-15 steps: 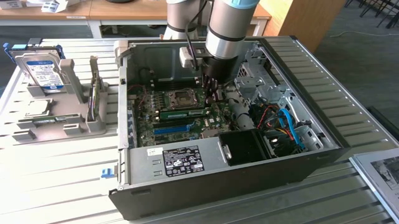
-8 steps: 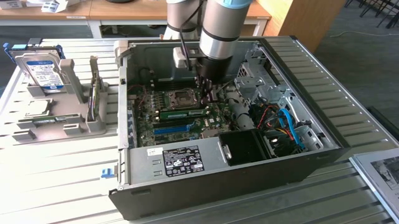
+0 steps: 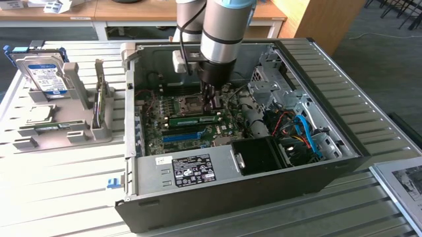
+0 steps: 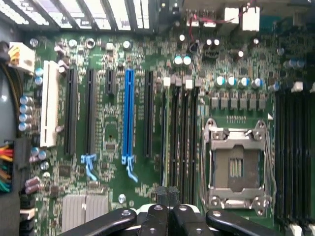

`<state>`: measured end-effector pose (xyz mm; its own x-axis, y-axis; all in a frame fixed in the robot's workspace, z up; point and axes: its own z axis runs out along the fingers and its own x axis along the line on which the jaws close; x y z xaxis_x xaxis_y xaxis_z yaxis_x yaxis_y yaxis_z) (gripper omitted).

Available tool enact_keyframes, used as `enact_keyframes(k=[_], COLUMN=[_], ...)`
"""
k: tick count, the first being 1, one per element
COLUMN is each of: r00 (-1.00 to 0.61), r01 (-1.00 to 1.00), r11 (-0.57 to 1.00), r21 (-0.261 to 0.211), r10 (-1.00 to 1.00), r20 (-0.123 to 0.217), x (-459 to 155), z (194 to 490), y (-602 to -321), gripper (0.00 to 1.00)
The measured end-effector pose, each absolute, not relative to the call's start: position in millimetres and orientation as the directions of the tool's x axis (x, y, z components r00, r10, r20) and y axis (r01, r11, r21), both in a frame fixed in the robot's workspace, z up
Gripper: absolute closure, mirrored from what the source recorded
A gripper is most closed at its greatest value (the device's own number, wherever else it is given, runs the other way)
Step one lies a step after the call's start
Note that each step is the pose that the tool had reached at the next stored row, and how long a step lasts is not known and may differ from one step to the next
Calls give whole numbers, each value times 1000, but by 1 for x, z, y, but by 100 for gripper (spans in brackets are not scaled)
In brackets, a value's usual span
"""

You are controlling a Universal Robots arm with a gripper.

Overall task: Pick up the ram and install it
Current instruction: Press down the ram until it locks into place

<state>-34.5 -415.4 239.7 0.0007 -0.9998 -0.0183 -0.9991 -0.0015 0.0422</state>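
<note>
While seated in the case [image 3: 329, 168], ram [image 3: 193, 120] stands on edge.

I log one open computer case [image 3: 231, 197] lying on a slatted table [image 3: 59, 197], motherboard [image 3: 191, 116] exposed. My arm [image 3: 224, 29] reaches down into the case; its gripper [image 3: 211, 104] sits just above the ram [image 3: 194, 120], a green stick standing on edge across the board, with a blue slot [image 3: 181, 137] just nearer. At the exterior view's left, well apart: a grey holder [image 3: 66, 123] carrying a blue-labelled hard drive [image 3: 45, 74].
</note>
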Motion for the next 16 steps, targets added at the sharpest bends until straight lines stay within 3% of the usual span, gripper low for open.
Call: enact_keyframes(k=[16], r00=[1], r01=[-999], r11=[-1], r21=[42], r10=[-1000], r20=[-18], x=[-69], z=[240], y=[-416], gripper=[90])
